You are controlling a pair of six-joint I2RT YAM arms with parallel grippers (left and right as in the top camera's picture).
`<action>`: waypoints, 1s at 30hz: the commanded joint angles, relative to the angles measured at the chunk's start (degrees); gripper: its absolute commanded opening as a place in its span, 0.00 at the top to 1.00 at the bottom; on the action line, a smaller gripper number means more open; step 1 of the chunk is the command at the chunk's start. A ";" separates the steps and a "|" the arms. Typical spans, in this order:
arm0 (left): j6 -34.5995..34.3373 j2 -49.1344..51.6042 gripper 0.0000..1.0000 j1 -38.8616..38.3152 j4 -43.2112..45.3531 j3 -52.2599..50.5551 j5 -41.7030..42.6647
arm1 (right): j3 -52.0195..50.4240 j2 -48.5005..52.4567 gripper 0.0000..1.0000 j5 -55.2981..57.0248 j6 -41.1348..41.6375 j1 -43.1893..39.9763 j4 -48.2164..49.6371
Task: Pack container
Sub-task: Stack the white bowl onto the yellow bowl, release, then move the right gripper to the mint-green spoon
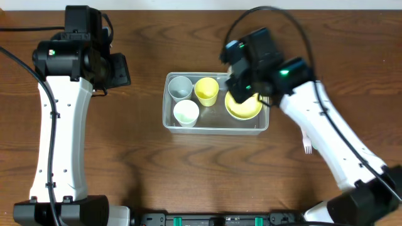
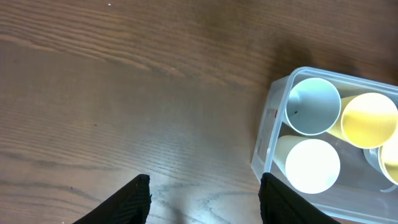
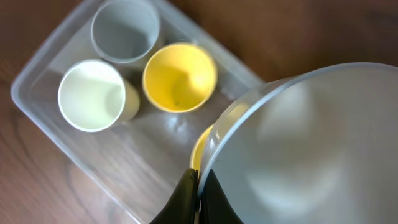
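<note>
The container point(image 1: 213, 129) sits mid-table with cups point(image 1: 206, 90) inside. The right gripper point(image 3: 199, 186) pinches the rim of a pale bowl point(image 3: 298, 143) over its 3 o'clock end. The left gripper point(image 2: 205, 200), at 9 o'clock, gapes empty.

A blurred pale grey round bowl point(image 3: 305, 143), cut off by the right wrist picture's edges, hides most of the yellow round bowl point(image 3: 200, 146) beneath it.

- From my overhead feed: a small white fork point(image 1: 307, 146) lies on the wood, right of centre.
- A dark-grained wooden table point(image 1: 188, 176) fills my frame.
</note>
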 commanded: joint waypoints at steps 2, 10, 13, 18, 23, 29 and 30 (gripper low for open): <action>-0.48 0.22 0.43 0.13 -0.37 -0.35 0.24 | -0.57 3.72 0.99 2.51 1.73 1.97 -1.62; -0.48 0.22 0.42 0.13 -0.42 -0.35 0.24 | -0.57 7.89 0.81 2.54 2.16 2.49 -4.31; -0.48 0.22 0.42 0.13 -0.42 -0.35 0.24 | -0.59 8.09 0.64 2.56 2.16 2.49 -4.07; -0.48 0.22 0.42 0.13 -0.48 -0.35 0.24 | -0.50 7.72 0.66 3.45 3.06 2.05 -2.47; -0.46 0.22 0.42 0.13 -0.63 -0.35 0.24 | 1.05 3.17 0.62 15.39 12.61 -0.87 -2.78; -0.46 0.20 0.42 0.13 -1.03 -0.35 0.24 | 1.88 -8.46 0.33 19.45 22.95 -15.52 -4.00; -0.48 0.22 0.42 0.13 -1.11 -0.35 0.24 | 1.84 -9.66 0.28 17.88 22.97 -18.93 -4.74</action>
